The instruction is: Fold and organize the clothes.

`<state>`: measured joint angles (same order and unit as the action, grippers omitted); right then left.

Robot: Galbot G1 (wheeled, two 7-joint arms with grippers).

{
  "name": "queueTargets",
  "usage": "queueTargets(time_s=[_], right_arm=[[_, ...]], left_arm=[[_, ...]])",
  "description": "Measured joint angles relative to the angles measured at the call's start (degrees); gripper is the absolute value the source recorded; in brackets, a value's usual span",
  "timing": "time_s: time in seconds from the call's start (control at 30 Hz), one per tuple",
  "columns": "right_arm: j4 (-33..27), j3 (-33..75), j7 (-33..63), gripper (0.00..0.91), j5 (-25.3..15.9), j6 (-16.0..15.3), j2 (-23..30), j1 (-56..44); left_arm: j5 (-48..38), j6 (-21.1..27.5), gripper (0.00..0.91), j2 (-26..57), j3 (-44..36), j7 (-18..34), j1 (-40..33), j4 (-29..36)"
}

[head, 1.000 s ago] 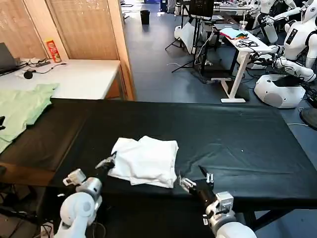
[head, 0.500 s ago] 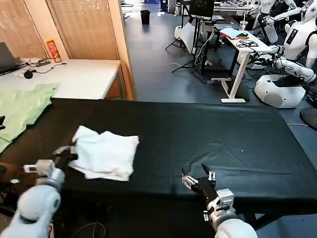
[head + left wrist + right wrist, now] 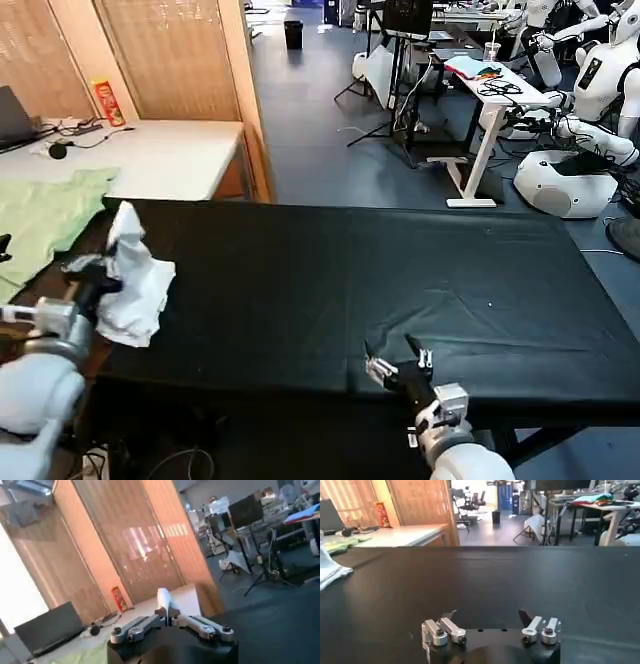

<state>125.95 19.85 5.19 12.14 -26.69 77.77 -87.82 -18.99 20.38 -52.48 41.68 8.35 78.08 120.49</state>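
Note:
The white T-shirt [image 3: 138,281] is bunched into a lump at the left end of the black table [image 3: 420,270], partly raised off the surface. My left gripper [image 3: 97,276] is shut on its left edge. A strip of the white cloth [image 3: 164,598] stands up between the closed fingers of the left gripper [image 3: 168,614] in the left wrist view. My right gripper [image 3: 399,362] rests open near the table's front edge, with nothing between its fingers. In the right wrist view the right gripper [image 3: 487,616] hovers over bare black cloth, and the T-shirt [image 3: 331,570] lies far off to one side.
A light green garment [image 3: 45,218] lies on the surface left of the black table. Behind it a white table [image 3: 160,155] carries a red can [image 3: 105,101] and cables. Wooden screens stand at the back left. White robots [image 3: 590,100] and a desk [image 3: 490,85] stand at the back right.
My left gripper has dragged the T-shirt from the front middle of the table to its left end and lifted it into a bunch. The right gripper has stayed put.

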Motion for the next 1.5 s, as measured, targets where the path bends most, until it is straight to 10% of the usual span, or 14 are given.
queueTargets(time_s=[0.3,0.33,1.2,1.5], right_arm=[[-1.0,-0.2,0.0,0.878,0.0,0.0,0.2,0.6],[-1.0,-0.3,-0.1,0.878,0.0,0.0,0.2,0.7],[-10.9,-9.2,1.6,0.878,10.9,-4.6,1.2,14.4],[-16.8,-11.1,1.7,0.419,13.9,-4.9,4.1,18.9]], left_arm=[[0.1,0.7,0.0,-11.7,-17.2,3.1,-3.4,1.7],[0.3,0.6,0.868,-13.0,-19.0,3.1,-3.7,1.3],[4.5,-7.0,0.878,-20.0,-26.3,-1.7,0.2,1.0],[5.0,-8.6,0.878,-20.2,-23.8,-1.2,2.6,1.4]])
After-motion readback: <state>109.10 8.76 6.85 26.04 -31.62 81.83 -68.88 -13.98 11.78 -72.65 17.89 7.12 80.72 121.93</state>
